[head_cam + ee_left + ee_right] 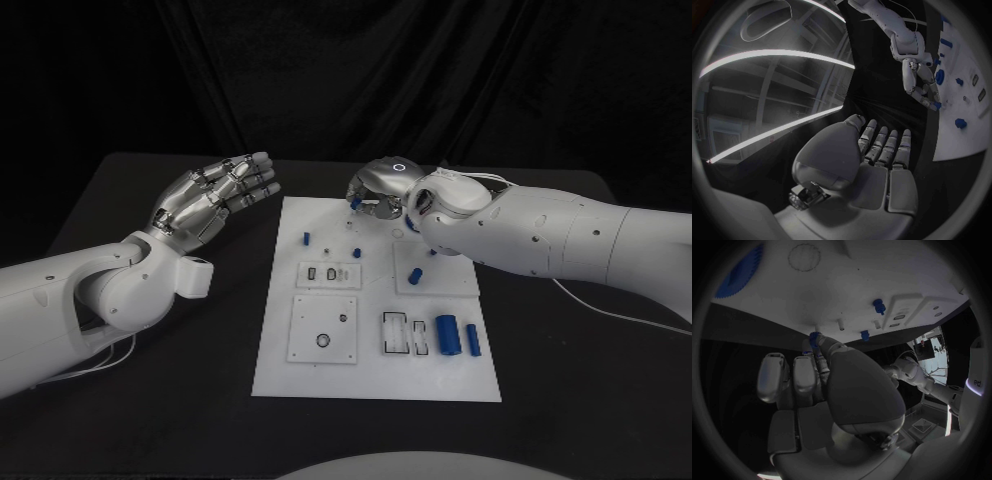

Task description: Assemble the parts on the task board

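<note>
1. Desk (144, 420): black top carrying the board, with both arms reaching in over it.
2. Task board (375, 375): white plate in the middle of the desk, lying flat, with raised white sub-plates and several slots. Judged early to middling in the assembly, since most blue pieces appear to lie loose rather than seated.
3. Right hand (378, 190): low over the far edge of the board, fingers bunched together. In the right wrist view its fingertips (819, 340) close on a small blue part (814, 335) right at the board surface near a thin white peg; it seems to be seating or lifting that piece, and I cannot tell which.
4. Left hand (216, 197): raised over the desk just beside the board's far left corner, fingers straight and slightly apart, holding nothing. Judged idle.
5. Large blue cylinder (449, 334): lying on its side near the board's right edge, apparently unplaced.
6. Slim blue bar (473, 340): just beside that cylinder, also loose.
7. Blue piece on the right sub-plate (415, 276): whether it stands fitted cannot be told.
8. Small blue peg (306, 238): upright near the left edge, possibly seated.
9. Rectangular slots (394, 332): open, so insertions remain.
</note>
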### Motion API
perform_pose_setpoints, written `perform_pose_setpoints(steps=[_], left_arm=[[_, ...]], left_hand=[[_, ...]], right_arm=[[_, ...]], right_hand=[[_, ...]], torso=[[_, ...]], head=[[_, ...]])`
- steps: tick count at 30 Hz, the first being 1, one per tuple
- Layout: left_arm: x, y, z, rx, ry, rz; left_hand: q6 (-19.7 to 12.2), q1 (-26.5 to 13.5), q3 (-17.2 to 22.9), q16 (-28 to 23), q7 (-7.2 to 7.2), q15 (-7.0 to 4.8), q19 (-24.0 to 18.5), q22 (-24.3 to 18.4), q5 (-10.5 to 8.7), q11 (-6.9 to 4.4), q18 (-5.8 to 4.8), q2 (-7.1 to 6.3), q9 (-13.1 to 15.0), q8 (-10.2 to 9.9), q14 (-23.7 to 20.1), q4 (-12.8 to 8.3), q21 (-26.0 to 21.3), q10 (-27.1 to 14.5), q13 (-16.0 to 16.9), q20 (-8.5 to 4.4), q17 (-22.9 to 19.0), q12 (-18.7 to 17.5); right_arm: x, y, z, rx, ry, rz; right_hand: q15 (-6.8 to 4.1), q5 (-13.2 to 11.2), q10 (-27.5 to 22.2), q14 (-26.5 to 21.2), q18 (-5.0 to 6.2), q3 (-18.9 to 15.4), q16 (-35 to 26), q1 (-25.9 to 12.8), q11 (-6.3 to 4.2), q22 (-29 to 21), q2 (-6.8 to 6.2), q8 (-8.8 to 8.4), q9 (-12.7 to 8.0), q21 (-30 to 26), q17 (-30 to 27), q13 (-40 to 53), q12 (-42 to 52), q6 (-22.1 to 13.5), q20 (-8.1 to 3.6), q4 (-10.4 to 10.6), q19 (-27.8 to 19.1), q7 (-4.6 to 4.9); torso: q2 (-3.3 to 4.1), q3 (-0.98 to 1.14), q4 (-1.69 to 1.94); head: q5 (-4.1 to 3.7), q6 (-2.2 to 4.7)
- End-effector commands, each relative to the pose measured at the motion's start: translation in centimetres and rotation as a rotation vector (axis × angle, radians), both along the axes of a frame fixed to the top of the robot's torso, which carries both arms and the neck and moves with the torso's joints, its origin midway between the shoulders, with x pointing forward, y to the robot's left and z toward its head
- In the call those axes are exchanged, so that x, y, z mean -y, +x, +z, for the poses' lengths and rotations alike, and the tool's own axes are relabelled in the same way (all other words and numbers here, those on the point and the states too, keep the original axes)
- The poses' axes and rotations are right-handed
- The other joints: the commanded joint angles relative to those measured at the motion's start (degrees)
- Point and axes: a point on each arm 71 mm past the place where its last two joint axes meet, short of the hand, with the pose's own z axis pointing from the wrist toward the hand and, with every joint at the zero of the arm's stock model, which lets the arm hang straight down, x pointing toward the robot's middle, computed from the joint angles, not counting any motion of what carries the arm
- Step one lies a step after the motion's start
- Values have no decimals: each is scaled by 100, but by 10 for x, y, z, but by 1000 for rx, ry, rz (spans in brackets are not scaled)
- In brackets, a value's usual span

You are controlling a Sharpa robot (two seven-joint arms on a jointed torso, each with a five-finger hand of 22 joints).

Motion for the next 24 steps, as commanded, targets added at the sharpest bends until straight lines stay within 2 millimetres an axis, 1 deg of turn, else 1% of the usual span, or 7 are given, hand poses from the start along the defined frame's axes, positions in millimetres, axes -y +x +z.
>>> perform_pose_setpoints(steps=[1,5,20,21,22,23,24], left_arm=[[-2,-2,11,120,-97,15],[-2,-2,10,120,-96,14],[-3,-1,10,116,-93,14],[-3,-1,10,116,-93,14],[-2,-1,10,116,-93,13],[-2,-1,10,115,-93,13],[-2,-1,10,115,-93,12]], left_hand=[[-4,-47,47,25,71,24,17,-7,34,27,-85,-12,4,16,-9,-2,-19,3,3,-2,6,25],[-4,-47,47,25,71,24,17,-7,34,27,-85,-12,4,16,-9,-2,-19,3,3,-2,6,25],[-15,-58,75,28,78,26,15,-9,32,26,-86,-17,3,13,-12,-5,-20,-2,2,-2,6,27],[-17,-68,105,34,81,28,11,-11,31,32,-87,-18,3,13,-12,-7,-23,-4,2,-2,7,31],[-17,-68,105,34,81,28,11,-11,31,32,-87,-18,3,13,-12,-7,-23,-4,2,-2,7,31],[-17,-68,105,34,81,28,11,-11,31,32,-87,-18,3,13,-12,-7,-23,-4,2,-2,7,31],[-17,-68,105,34,81,28,11,-11,31,32,-87,-18,3,13,-12,-7,-23,-4,2,-2,7,31]], right_arm=[[2,0,-8,-35,-30,-25],[0,-1,-9,-44,-36,-21],[1,-3,-11,-40,-28,-13],[1,-3,-11,-44,-30,-17],[1,-3,-12,-47,-32,-20],[1,-3,-12,-49,-34,-24],[1,-2,-12,-51,-35,-28]], right_hand=[[16,6,-52,-35,56,31,-32,-15,9,-27,-48,-33,-8,-38,-39,-2,-29,-44,-4,0,-50,2],[30,0,-92,-82,75,48,-90,-26,22,-100,-58,-61,-14,-96,-145,-1,-36,-76,9,-2,-108,-6],[45,-6,-222,-122,83,93,-109,-61,43,-116,-104,-172,-50,-129,-170,-3,-60,-219,31,-6,-144,-20],[62,-21,-418,-142,90,120,-125,-116,74,-133,-151,-314,-120,-153,-200,-24,-92,-428,42,18,-165,-51],[29,-54,-856,-187,115,114,-181,-158,126,-201,-216,-552,-249,-216,-295,-65,-104,-852,19,20,-218,-173],[-2,-65,-972,-201,117,99,-199,-164,136,-219,-232,-570,-290,-236,-321,-57,-104,-964,9,9,-234,-217],[-37,-94,-1507,-297,149,15,-323,-177,141,-359,-252,-618,-627,-364,-511,-55,-105,-2037,-28,-37,-344,-406]], torso=[[0,-1,0],[-3,-8,17],[-4,-7,23],[-5,-10,20],[-5,-11,17],[-6,-11,15],[-6,-12,14]], head=[[28,-10],[52,-18],[49,-24],[50,-25],[50,-25],[50,-24],[50,-25]])
